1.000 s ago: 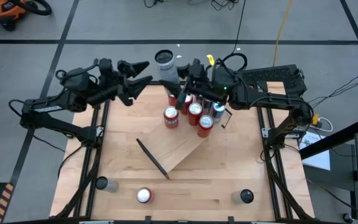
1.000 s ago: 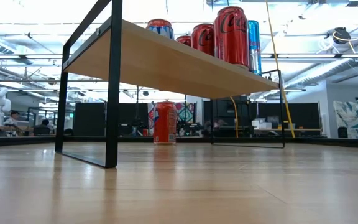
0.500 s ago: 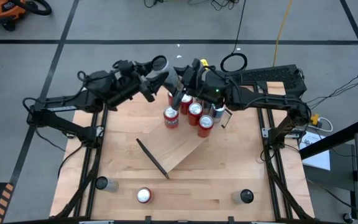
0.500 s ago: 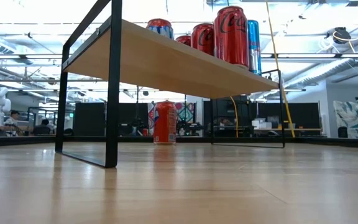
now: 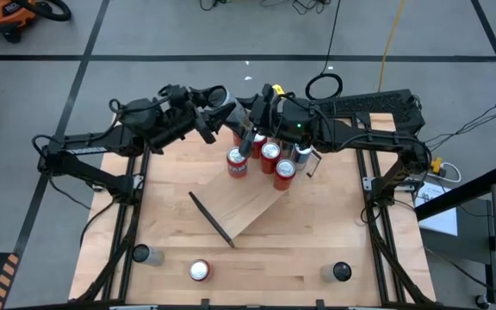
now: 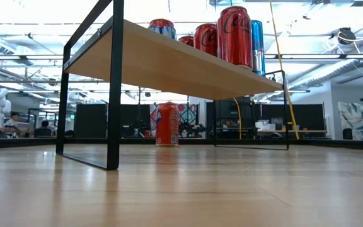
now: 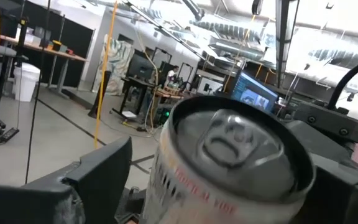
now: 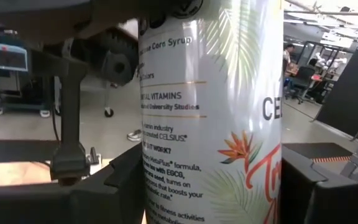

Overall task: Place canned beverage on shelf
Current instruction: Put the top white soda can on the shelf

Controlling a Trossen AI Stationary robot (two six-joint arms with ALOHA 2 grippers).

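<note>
A tall white can (image 5: 233, 108) with a grey top (image 7: 238, 146) hangs in the air over the table's far edge, with my right gripper (image 5: 247, 123) shut on it. My left gripper (image 5: 213, 109) is open. Its two fingers (image 7: 101, 177) stand on either side of the can's top end. The shelf (image 5: 252, 202), a light-wood board on black brackets (image 6: 113, 88), lies slantwise on the table. Several cans, red (image 5: 237, 163) and blue (image 5: 301, 155), stand on its far end (image 6: 235, 34). My right gripper pinches the can's side wall (image 8: 166, 186) between its two fingers (image 8: 120, 186). They come in level from the table's right and lie across the can. The can is lifted clear and stands nearly upright. Whether my left gripper's fingers touch the can near its top rim, I cannot tell.
A red-topped can (image 5: 199, 271) stands near the table's near edge, between two small dark round things (image 5: 140, 254) (image 5: 341, 272). In the low view an orange can (image 6: 167, 124) stands on the tabletop beyond the shelf. The shelf's near half is bare.
My left gripper has gone toward the table's right, up to the can, and its fingers now stand on either side of the can's top. My right gripper has rolled a little and sunk slightly with the can, and still holds it.
</note>
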